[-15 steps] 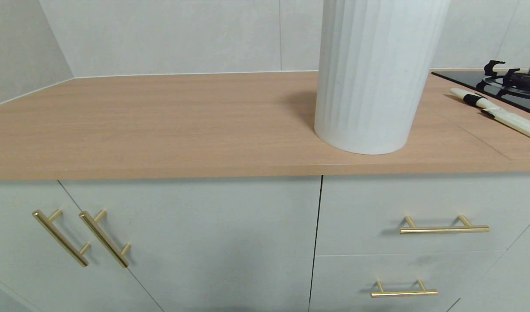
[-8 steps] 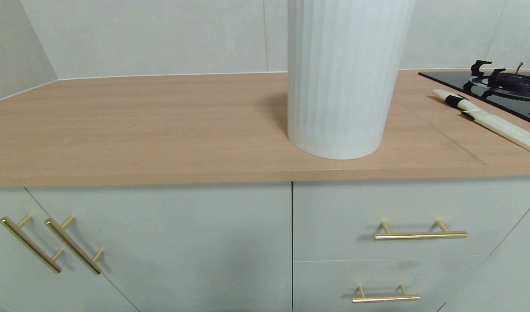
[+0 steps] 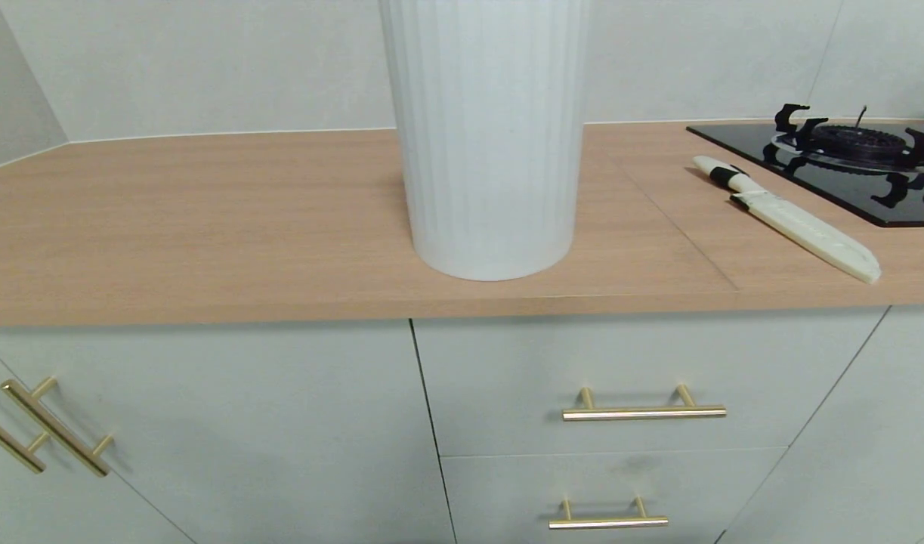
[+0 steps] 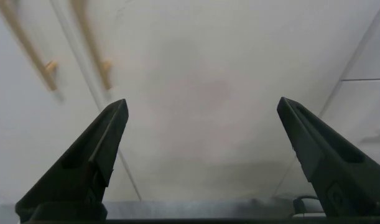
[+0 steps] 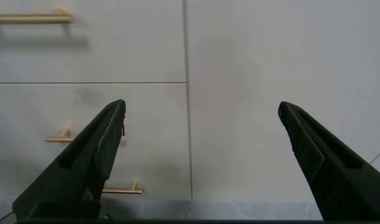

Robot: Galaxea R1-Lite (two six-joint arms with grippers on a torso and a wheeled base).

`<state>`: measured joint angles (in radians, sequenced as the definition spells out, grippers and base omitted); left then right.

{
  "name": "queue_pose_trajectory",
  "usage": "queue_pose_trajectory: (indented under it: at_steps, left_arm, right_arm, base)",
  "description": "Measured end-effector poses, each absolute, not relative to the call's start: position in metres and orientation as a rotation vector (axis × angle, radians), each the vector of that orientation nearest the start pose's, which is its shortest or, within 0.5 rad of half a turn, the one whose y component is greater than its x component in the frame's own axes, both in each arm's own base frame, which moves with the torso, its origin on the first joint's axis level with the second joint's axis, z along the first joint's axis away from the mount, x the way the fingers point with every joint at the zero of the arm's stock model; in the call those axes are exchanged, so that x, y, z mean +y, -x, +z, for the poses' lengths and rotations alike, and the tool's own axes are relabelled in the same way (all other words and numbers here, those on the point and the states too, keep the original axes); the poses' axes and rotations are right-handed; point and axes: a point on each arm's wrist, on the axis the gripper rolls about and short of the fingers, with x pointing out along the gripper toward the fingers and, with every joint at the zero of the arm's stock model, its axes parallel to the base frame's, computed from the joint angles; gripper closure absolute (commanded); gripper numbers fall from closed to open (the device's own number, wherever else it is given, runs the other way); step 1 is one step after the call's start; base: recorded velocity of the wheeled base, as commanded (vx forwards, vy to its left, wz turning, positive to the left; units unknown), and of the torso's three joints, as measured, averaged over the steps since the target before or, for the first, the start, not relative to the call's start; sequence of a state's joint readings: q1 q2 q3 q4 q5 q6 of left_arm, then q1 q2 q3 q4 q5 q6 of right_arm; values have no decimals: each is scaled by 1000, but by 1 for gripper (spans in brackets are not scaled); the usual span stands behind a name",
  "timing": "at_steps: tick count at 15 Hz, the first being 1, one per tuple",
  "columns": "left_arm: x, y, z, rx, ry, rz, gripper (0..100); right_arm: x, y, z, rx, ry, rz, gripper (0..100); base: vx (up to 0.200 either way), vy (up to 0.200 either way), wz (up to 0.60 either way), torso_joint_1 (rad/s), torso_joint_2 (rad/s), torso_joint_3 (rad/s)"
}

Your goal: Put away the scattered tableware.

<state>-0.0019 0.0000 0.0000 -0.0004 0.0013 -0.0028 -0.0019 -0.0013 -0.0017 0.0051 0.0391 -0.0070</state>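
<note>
Now a tall white ribbed container (image 3: 492, 151) stands upright on the wooden bench (image 3: 205, 227), close to its front edge. To the container's right, well apart from it, a cream knife (image 3: 790, 221) with a black band on its handle lies flat on the bench, its handle toward the wall and its tip toward the front edge. A black gas hob (image 3: 847, 162) sits farther right of the container, just beyond the knife.

Below the container are pale cabinet fronts. Two drawers with gold bar handles (image 3: 643, 412) are down to its right, and doors with slanted gold handles (image 3: 54, 438) are down to its left.

The left claw (image 4: 202, 104) is spread wide and holds nothing, facing a door front. The right claw (image 5: 202, 104) is likewise spread wide and empty, facing drawer fronts.
</note>
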Motion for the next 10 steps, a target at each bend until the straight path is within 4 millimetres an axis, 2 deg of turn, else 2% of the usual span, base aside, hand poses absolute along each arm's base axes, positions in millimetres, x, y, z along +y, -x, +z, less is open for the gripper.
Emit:
queue_pose_trajectory:
  at_steps: [10]
  left_arm:
    - [0, 23, 76, -1, 3, 0, 0]
  right_arm:
    - [1, 23, 75, 2, 9, 38, 0]
  base:
    - [0, 0, 0, 0, 0, 0]
